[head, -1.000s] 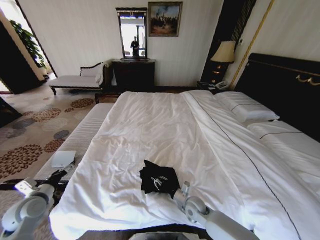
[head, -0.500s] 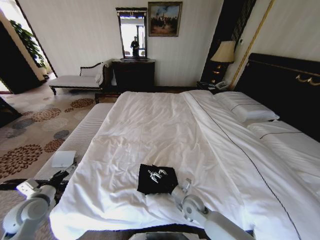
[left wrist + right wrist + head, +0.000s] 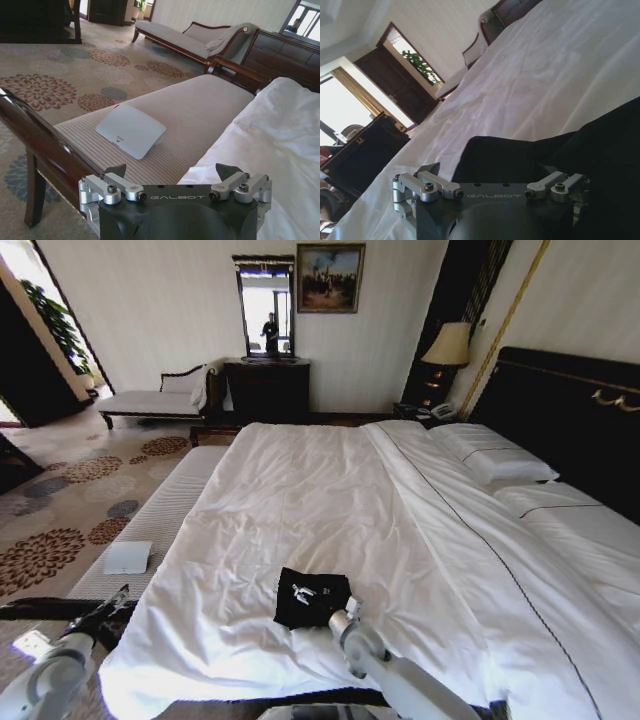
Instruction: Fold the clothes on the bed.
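Note:
The clothes (image 3: 311,598), a black T-shirt, lie as a small folded square near the front edge of the bed (image 3: 330,490), on the white duvet. My right gripper (image 3: 346,609) sits over the middle of the shirt. In the right wrist view the right gripper (image 3: 490,172) is open and the black fabric (image 3: 530,155) lies just ahead of it. My left gripper (image 3: 112,602) hangs low at the bed's left corner. The left gripper (image 3: 172,172) is open and holds nothing, over the bench.
A striped bench (image 3: 200,110) with a dark wood rail runs along the bed's left side, with a flat white device (image 3: 131,131) on it. Pillows (image 3: 490,455) and the dark headboard (image 3: 560,410) are at the right. A chaise (image 3: 155,400) and dresser stand by the far wall.
The shirt has gone from a lifted bunch to a flat folded square. My right gripper has let it go and moved a little to the left. The left arm has sunk lower.

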